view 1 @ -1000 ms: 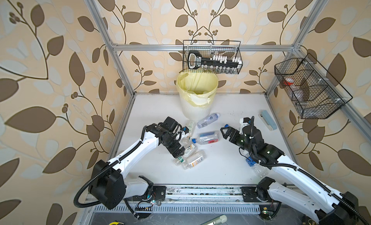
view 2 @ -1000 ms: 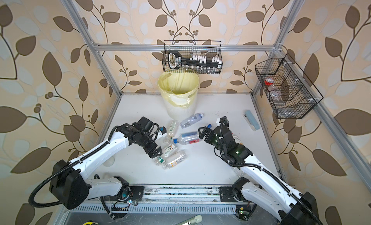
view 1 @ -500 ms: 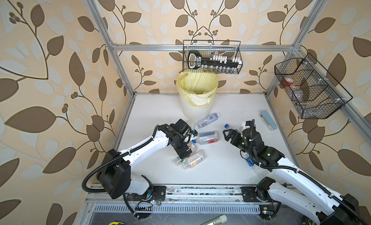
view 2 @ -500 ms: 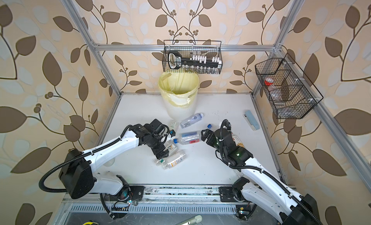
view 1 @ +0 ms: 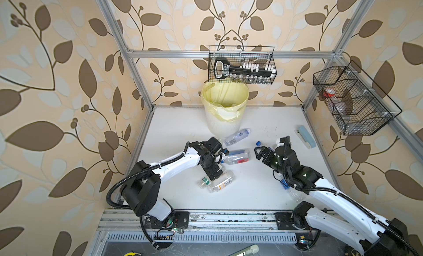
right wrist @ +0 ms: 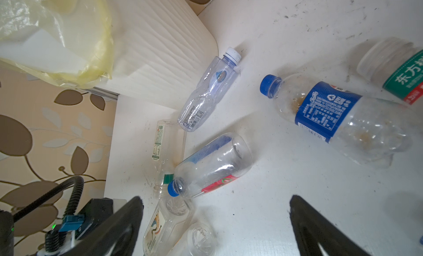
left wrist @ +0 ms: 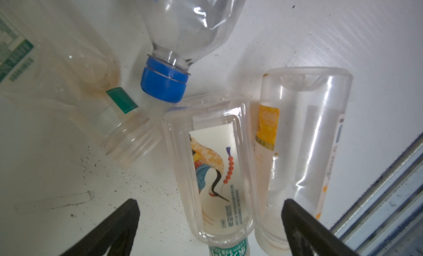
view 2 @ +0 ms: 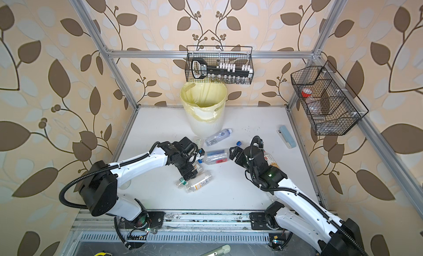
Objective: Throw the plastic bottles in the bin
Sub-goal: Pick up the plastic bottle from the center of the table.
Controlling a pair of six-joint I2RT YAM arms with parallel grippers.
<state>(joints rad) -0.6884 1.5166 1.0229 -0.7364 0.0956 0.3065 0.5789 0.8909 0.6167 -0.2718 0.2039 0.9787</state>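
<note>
The cream ribbed bin (view 1: pixel 223 125) with its yellow liner stands at the back of the table. Several plastic bottles lie in front of it. My left gripper (view 1: pixel 212 172) hangs open over a cluster of them. In the left wrist view a crane-label bottle (left wrist: pixel 212 165) lies between the open fingers, with an orange-label bottle (left wrist: pixel 302 152) beside it. My right gripper (view 1: pixel 261 153) is open and empty, right of a blue-and-red-label bottle (view 1: pixel 237 157). In the right wrist view that bottle (right wrist: pixel 212 165) lies ahead of the fingers, with a blue-label bottle (right wrist: pixel 332 115) to one side.
A clear bottle (view 1: pixel 237 136) lies against the bin's foot. More bottles (view 1: pixel 286 184) lie under my right arm. A pale blue block (view 1: pixel 306 136) rests at the right. Wire baskets hang on the back wall (view 1: pixel 241 65) and on the right wall (view 1: pixel 352 101).
My left arm has swung right and forward, bringing its open gripper over the bottle cluster. The right gripper has shifted only slightly and stays open.
</note>
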